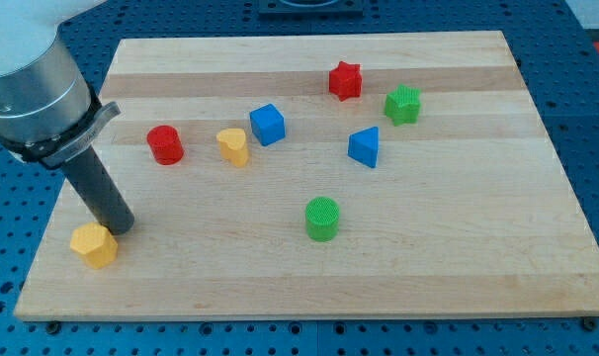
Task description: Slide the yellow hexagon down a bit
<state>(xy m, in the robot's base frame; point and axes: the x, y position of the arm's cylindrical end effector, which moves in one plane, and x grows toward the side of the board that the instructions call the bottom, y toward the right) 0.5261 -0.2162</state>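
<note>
The yellow hexagon (93, 245) lies near the board's lower left corner. My tip (122, 230) rests on the board just to the right of and slightly above the hexagon, touching or almost touching it. The dark rod rises from the tip up and to the left into the grey arm body at the view's top left.
On the wooden board (458, 257) lie a red cylinder (165, 144), a yellow heart-like block (234, 146), a blue cube (267, 125), a red star (346, 81), a green star (402, 104), a blue triangle (365, 147) and a green cylinder (322, 219).
</note>
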